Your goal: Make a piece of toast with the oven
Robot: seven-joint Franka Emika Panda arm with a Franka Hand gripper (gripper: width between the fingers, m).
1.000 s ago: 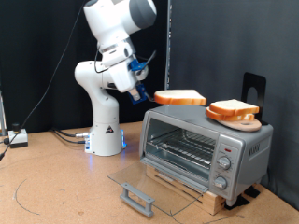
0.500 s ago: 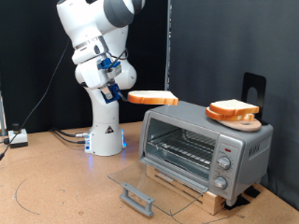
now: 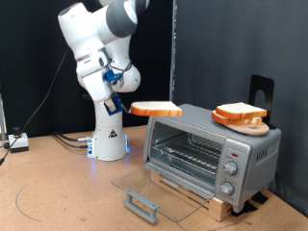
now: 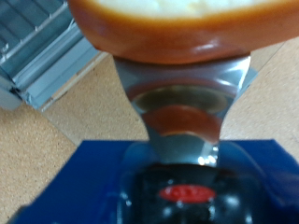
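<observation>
My gripper [image 3: 133,109] is shut on a spatula that carries a slice of toast [image 3: 156,110] and holds it flat in the air, just off the upper corner of the oven on the exterior view's left. The silver oven [image 3: 252,152] stands with its glass door [image 3: 159,185] dropped open and its wire rack [image 3: 188,152] showing. In the wrist view the toast's tan crust [image 4: 182,23] fills the top, with a metal spatula blade under it and the oven rack [image 4: 37,47] beyond. Two more slices lie stacked on a round wooden plate [image 3: 248,123] on the oven's top.
The robot's white base [image 3: 108,140] stands behind the oven at the exterior view's left. The door's grey handle [image 3: 141,204] juts out low in front. Cables [image 3: 67,140] and a small box [image 3: 15,142] lie on the tan table at far left. A black stand [image 3: 262,91] rises behind the oven.
The arm has carried the toast from above the oven's top leftwards and down, to a spot beside the oven's upper left corner. The oven, door and plate have not moved.
</observation>
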